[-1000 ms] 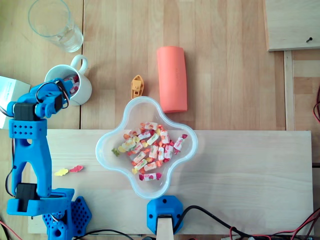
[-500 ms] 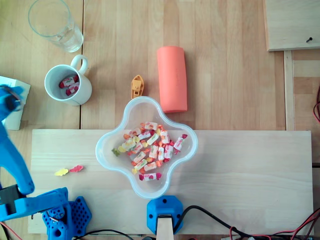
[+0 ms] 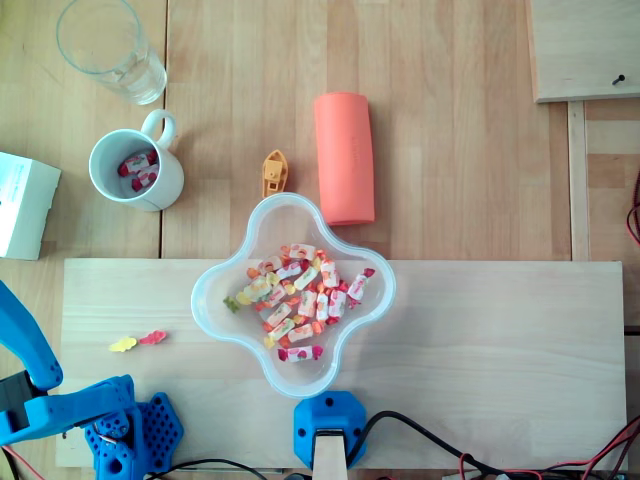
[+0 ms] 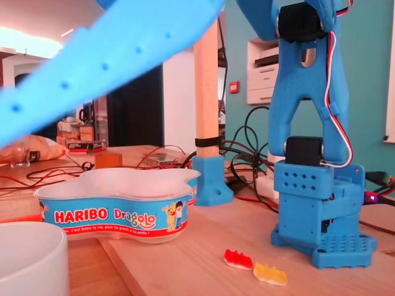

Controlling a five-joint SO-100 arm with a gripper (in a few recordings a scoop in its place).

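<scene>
A white mug (image 3: 170, 182) with a couple of wrapped candies inside stands at the left in the overhead view. A clear Haribo bowl (image 3: 212, 305) full of wrapped candies sits on the wooden board (image 3: 480, 350); the fixed view shows its side (image 4: 117, 213). Two gummy candies (image 3: 138, 342), one yellow and one red, lie on the board near the arm's blue base (image 3: 125, 425), and in the fixed view the gummies (image 4: 254, 265) lie in front of the base (image 4: 321, 209). One blue arm link (image 3: 25, 340) leans off the left edge and crosses the top of the fixed view (image 4: 111, 61).
An empty glass (image 3: 105, 45) stands at the top left, with a white box (image 3: 25, 205) left of the mug. A small orange toy boat (image 3: 274, 173) and an orange-pink roll (image 3: 344, 157) lie behind the bowl. A wooden post in a blue mount (image 3: 328, 432) stands at the board's front edge.
The arm has swung from over the mug to the left and out past the picture's edge. The mug and the candies in it are uncovered.
</scene>
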